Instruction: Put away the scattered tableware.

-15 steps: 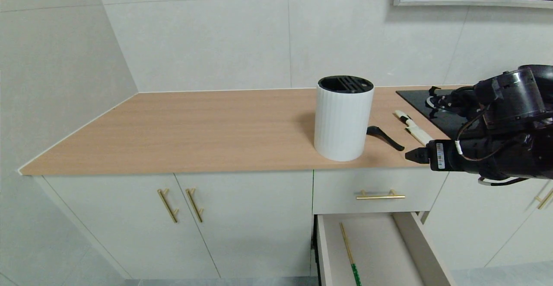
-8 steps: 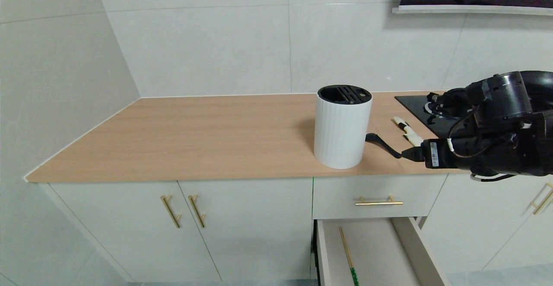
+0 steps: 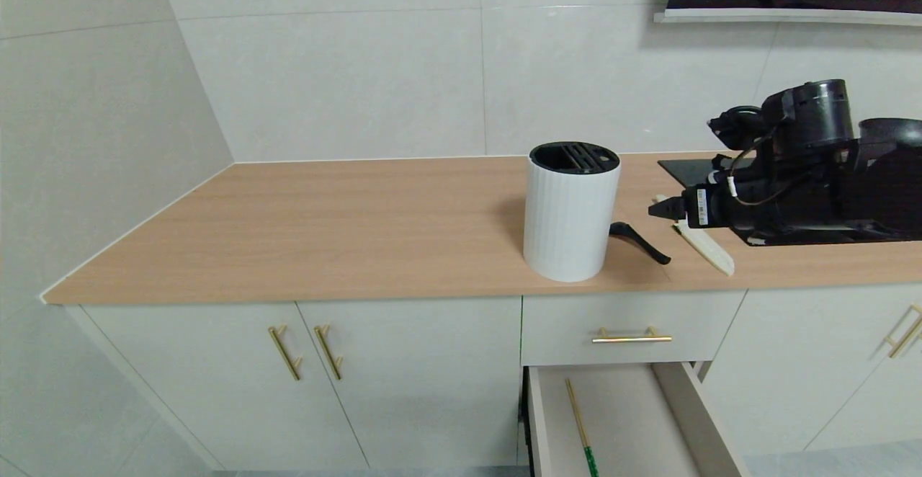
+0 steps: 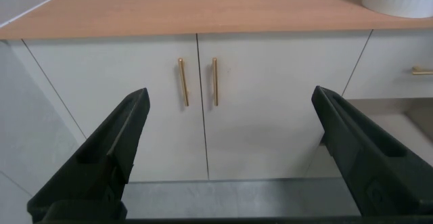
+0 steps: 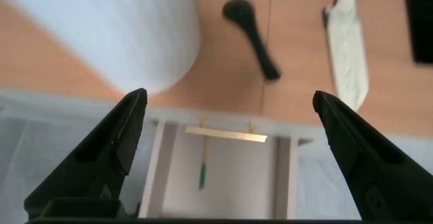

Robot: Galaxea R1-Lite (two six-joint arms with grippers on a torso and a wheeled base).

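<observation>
The right gripper [image 3: 657,209] has lifted from the front edge of the bench [image 3: 324,232] and now hovers above the white knife [image 3: 706,248], jaws spread wide. The knife lies flat on the bench, right of the white holder [image 3: 571,210]; a black spoon [image 3: 639,241] lies between them. Below the holder, an open drawer [image 3: 691,412] holds a chopstick [image 3: 580,419]. The left gripper [image 4: 230,143], jaws also wide, faces cupboard doors [image 4: 270,109] left of the holder.

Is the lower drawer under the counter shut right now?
No, the lower drawer stands pulled out below the counter, with a thin green-tipped stick lying inside it.
</observation>
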